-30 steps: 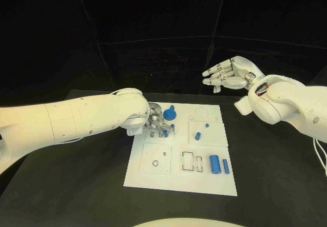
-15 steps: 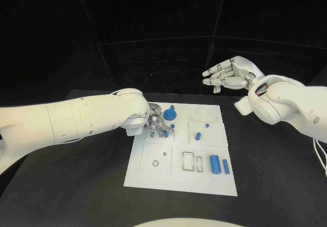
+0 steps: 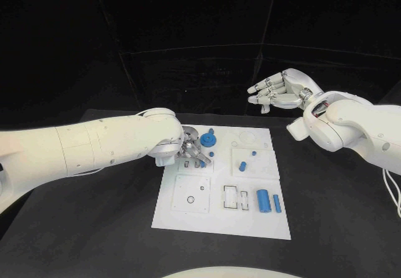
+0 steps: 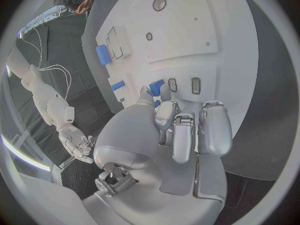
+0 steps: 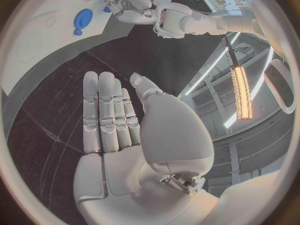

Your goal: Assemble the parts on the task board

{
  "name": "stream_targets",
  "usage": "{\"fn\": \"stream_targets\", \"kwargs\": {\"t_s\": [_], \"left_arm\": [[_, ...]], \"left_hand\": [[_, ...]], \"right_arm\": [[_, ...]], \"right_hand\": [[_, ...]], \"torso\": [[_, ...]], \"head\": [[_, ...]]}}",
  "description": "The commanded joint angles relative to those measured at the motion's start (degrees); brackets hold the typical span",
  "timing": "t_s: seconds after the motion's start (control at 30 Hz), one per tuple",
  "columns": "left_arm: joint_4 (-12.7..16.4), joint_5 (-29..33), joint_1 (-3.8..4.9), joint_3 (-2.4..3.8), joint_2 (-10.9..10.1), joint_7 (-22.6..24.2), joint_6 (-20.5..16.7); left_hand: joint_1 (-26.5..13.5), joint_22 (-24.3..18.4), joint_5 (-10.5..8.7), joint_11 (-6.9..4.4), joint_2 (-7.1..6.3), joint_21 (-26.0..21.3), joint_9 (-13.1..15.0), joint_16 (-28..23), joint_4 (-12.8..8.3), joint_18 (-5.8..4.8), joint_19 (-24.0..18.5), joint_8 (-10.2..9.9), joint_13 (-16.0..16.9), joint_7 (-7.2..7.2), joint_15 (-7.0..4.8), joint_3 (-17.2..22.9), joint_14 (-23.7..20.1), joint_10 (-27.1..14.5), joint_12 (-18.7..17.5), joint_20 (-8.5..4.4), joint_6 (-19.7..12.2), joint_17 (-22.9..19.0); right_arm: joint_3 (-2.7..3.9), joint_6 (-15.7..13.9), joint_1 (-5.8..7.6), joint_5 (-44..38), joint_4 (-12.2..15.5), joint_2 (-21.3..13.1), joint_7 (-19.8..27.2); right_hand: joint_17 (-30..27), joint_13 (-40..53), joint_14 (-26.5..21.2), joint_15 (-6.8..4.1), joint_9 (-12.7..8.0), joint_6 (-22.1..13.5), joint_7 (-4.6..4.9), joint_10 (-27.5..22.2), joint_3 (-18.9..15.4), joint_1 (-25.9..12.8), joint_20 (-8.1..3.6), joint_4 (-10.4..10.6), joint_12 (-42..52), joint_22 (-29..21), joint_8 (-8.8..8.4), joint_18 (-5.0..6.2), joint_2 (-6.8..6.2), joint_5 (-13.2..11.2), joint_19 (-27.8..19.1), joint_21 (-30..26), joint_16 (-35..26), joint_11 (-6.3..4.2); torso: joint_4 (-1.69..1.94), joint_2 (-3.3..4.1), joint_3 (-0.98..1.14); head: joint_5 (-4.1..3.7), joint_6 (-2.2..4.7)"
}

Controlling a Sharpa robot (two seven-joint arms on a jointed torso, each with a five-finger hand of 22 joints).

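Over the task board's (image 3: 221, 223) far left corner, the left hand (image 3: 190, 152) curls its fingers (image 4: 181, 135) beside a small blue peg (image 3: 203, 164), grip unclear; the right hand (image 3: 280, 91) hovers raised, fingers apart and empty.

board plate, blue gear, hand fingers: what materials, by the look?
Task board: likely matte white plastic, with even, dull surface and crisp cut-outs. Blue gear: probably moulded or printed plastic, with uniform saturated colour and no glint. Left hand fingers: silver and satin, with soft highlights; metal or coated plastic, can't tell.

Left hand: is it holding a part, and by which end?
The left hand rests fingertips on a small blue part on the task board; an actual hold cannot be told. The right hand holds nothing.
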Motion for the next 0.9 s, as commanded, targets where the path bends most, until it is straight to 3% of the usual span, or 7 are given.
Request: {"fn": "stream_targets", "kwargs": {"t_s": [0.03, 0.27, 0.4, 0.6, 0.77, 0.8, 0.9], "left_arm": [[0.0, 0.4, 0.07, 0.01, 0.1, 0.9, 0.9], [0.0, 0.6, 0.07, 0.01, -0.2, 1.6, 0.5], [0.1, 1.1, 0.07, 0.01, -0.4, 2.1, -0.1], [0.3, 1.8, 0.07, 0.01, -0.9, 2.4, -0.5], [0.6, 3.3, 0.07, 0.02, -1.4, 2.5, -0.7], [0.8, 3.7, 0.07, 0.02, -1.7, 2.5, -0.9], [1.0, 4.7, 0.07, 0.02, -2.2, 2.7, -1.5]], "left_hand": [[1.1, -0.1, -0.14, -0.27, 0.23, -0.3, 0.2, 0.2, -0.8, -0.70, -0.6, 0.1, -0.1, -0.05, -0.49, 0.8, 5.9, -0.4, -0.2, -0.01, -0.5, 15.1], [2.5, -0.2, -0.12, -0.40, 0.85, -0.4, 0.3, 0.2, -1.8, -0.67, -0.7, -0.2, -0.2, -0.18, -0.56, 2.6, 5.9, -0.5, -0.4, -0.07, -0.9, 15.1], [5.5, -0.5, -0.09, -0.58, 2.11, -0.7, 0.1, 0.2, -3.7, -0.58, -1.0, -1.2, -0.6, -0.35, -0.73, 6.0, 5.9, -0.9, -0.8, -0.21, -1.7, 15.1], [8.1, -1.0, 0.01, -0.40, 1.76, -1.1, -0.3, 0.2, -6.1, -0.48, -1.3, -2.6, -1.3, -0.02, -0.66, 11.9, 5.9, -1.7, -1.8, -0.26, -2.6, 15.1], [5.5, -1.0, 0.13, -0.14, -1.04, -1.3, -0.1, 0.2, -6.7, -0.45, -1.5, -3.4, -1.8, 0.70, -0.12, 22.1, 5.9, -1.8, -2.4, 0.12, -2.8, 15.1], [2.3, -1.0, -0.05, 0.09, -4.22, -1.3, 0.5, 0.2, -6.9, -0.28, -1.5, -3.3, -1.9, 0.93, 0.28, 29.8, 5.9, -1.8, -2.4, 0.03, -2.6, 15.1], [-1.2, -0.8, 0.13, 0.29, -7.84, -1.3, 1.2, 0.2, -7.4, -0.28, -1.4, -2.9, -1.9, 0.92, 0.32, 38.0, 5.9, -1.5, -2.3, 0.15, -2.5, 15.1]], "right_arm": [[0.05, 0.0, 0.13, -0.1, -0.2, 0.3, 0.1], [0.04, 0.3, 0.12, -0.1, -0.7, 1.0, 0.1], [0.04, 0.6, 0.12, -0.2, -1.0, 1.3, 0.1], [0.03, 0.8, 0.12, -0.3, -1.3, 1.5, 0.0], [0.03, 1.1, 0.12, -0.3, -1.5, 1.6, -0.2], [0.02, 1.1, 0.12, -0.3, -1.5, 1.7, -0.2], [0.02, 1.2, 0.12, -0.3, -1.7, 1.8, -0.2]], "right_hand": [[-0.3, -0.1, 0.2, 0.18, 0.0, -0.5, 0.12, -0.4, 0.2, -0.2, -0.08, 0.3, 0.0, 0.1, 0.18, 0.14, -0.42, -0.6, -0.3, -0.4, -0.3, 0.17], [-0.5, -0.2, 0.2, 0.20, 0.0, -0.5, 0.14, -0.4, 0.1, -0.3, -0.05, 0.4, 0.0, 0.1, 0.18, 0.14, -0.42, -1.0, -0.4, -0.4, -0.4, 0.20], [-0.5, -0.2, 0.3, 0.20, 0.0, -0.5, 0.13, -0.4, 0.2, -0.3, -0.04, 0.4, 0.1, 0.1, 0.19, 0.14, -0.38, -1.0, -0.4, -0.4, -0.4, 0.19], [-0.6, -0.2, 0.3, 0.20, 0.0, -0.5, 0.13, -0.3, 0.1, -0.3, -0.04, 0.4, 0.1, 0.1, 0.19, 0.15, -0.37, -1.1, -0.4, -0.4, -0.4, 0.19], [-0.8, -0.3, 0.5, 0.20, 0.0, -0.5, 0.12, -0.2, 0.0, -0.8, -0.02, 0.8, 0.2, 0.1, 0.26, 0.17, -0.16, -1.1, -0.3, -0.4, -0.4, 0.18], [-0.9, -0.3, 0.6, 0.20, 0.0, -0.5, 0.12, -0.2, 0.0, -0.9, -0.01, 0.9, 0.3, 0.1, 0.25, 0.17, -0.16, -1.0, -0.3, -0.4, -0.4, 0.18], [-1.0, -0.3, 0.6, 0.21, 0.0, -0.5, 0.12, -0.2, -0.1, -1.0, 0.00, 1.0, 0.3, 0.1, 0.24, 0.17, -0.18, -1.0, -0.3, -0.5, -0.4, 0.20]], "torso": [[0.07, -0.03, -0.05], [0.04, -0.07, -0.03], [-0.01, -0.07, 0.02], [-0.03, 0.00, -0.01], [0.08, 0.04, 0.01], [0.13, 0.05, -0.03], [0.15, 0.02, -0.04]], "head": [[0.03, 0.05], [0.10, -0.06], [0.12, 0.07], [0.12, 0.17], [0.27, 0.10], [0.25, 0.11], [0.43, 0.06]]}}
